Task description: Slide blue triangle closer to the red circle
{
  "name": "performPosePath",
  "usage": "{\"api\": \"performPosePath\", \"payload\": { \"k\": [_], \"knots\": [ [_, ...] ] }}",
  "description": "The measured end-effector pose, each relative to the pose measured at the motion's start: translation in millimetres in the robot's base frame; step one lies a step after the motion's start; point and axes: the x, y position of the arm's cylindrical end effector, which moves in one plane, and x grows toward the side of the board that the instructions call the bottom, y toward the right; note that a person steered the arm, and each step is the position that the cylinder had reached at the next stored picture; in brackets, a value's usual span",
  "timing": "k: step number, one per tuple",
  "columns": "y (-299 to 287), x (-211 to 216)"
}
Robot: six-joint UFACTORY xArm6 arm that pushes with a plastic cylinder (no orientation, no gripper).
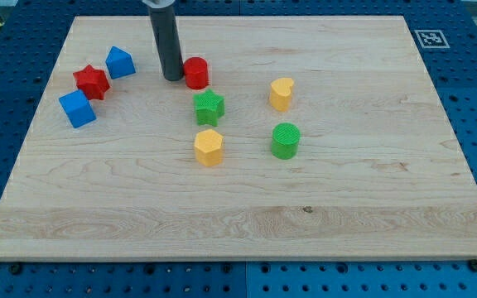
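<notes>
The blue triangle (120,62) lies at the upper left of the wooden board (247,223). The red circle (195,73) lies to its right, near the top middle. My tip (173,79) is down on the board just left of the red circle, touching it or nearly so. It is well to the right of the blue triangle, between the two blocks. The dark rod rises out of the view's top.
A red star (92,81) sits just below-left of the blue triangle, with a blue cube (77,108) below that. A green star (209,106), yellow hexagon (209,147), yellow heart (281,93) and green circle (286,140) lie below and right of the red circle.
</notes>
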Motion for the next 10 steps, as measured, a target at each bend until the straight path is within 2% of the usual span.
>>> {"api": "performPosePath", "payload": {
  "k": [2,3,5,7,9,10],
  "knots": [
    [-1,-41],
    [-25,-50],
    [-120,-50],
    [-160,-56],
    [-145,-36],
    [-107,-23]
  ]
}}
